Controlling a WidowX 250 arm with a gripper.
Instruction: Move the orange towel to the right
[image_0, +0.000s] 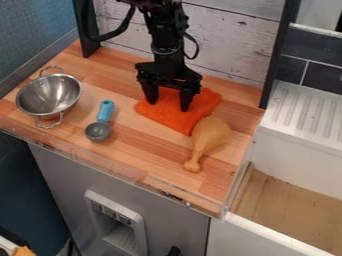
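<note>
The orange towel lies flat on the worktop, right of its middle, against the toy drumstick; the pincer hangs over its upper part, fingers spread wide, with no clear hold on the cloth. The approach seems done; the grasp, the shift left and the release appear to be left; little wood remains before the scoop on that side, so the move should likely be short.
</note>
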